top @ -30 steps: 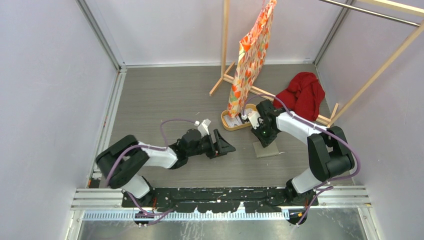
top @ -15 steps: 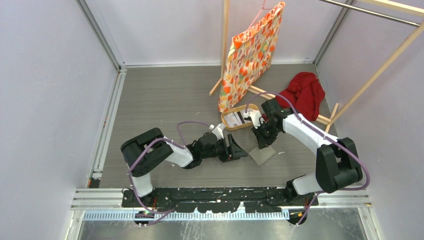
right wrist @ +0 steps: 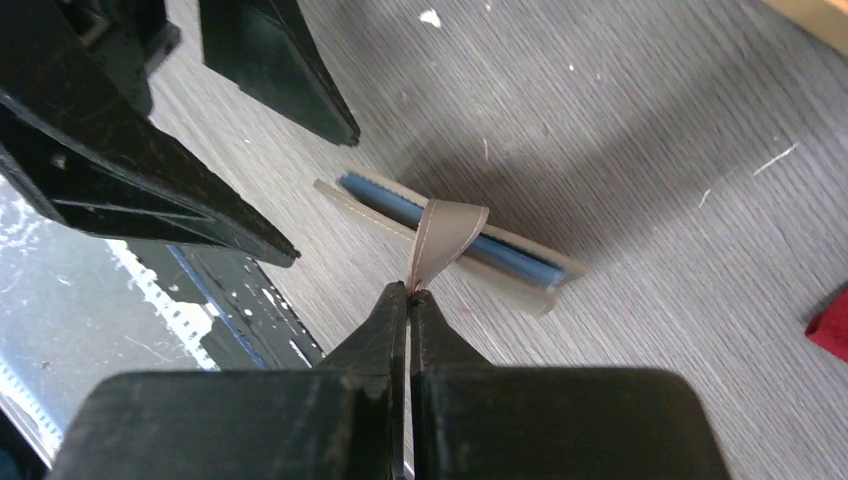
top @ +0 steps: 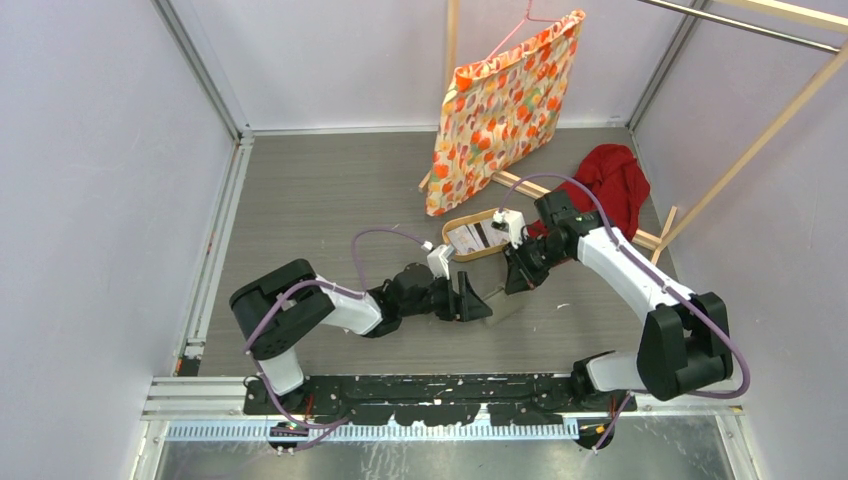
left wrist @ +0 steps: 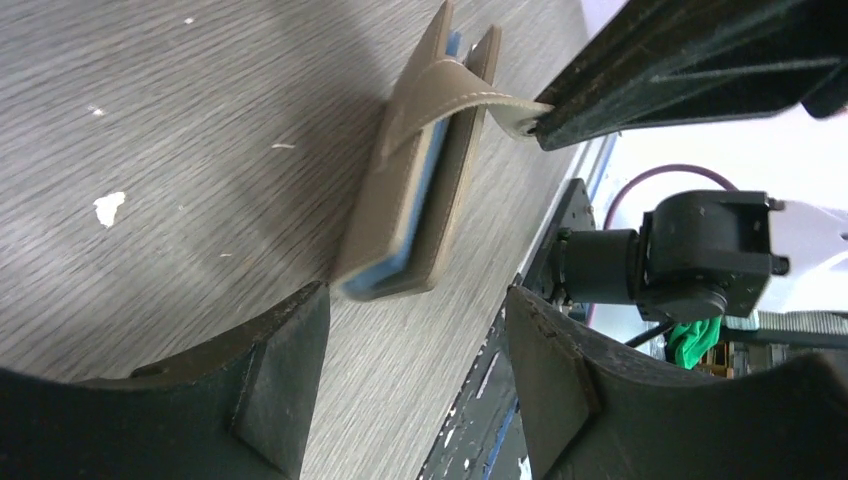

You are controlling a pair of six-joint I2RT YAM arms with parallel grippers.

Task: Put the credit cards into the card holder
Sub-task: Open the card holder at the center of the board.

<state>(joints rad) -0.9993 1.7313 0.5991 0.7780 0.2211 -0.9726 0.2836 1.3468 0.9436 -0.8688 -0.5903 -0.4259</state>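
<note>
At right hand [right wrist: 410, 292], card holder [right wrist: 505, 262] strap; overhead alone, credit cards [top: 478, 236].

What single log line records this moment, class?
right jaws: shut on card holder strap | left jaws: open beside holder | card holder: folded, hanging by its strap | credit cards: in tray

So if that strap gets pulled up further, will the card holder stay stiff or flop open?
The strap bends in a soft loop where the right gripper pinches it, so it is probably floppy. The card holder looks thin, so likely light. Its leaves gape slightly, so it may swing or fall open when lifted further.
</note>
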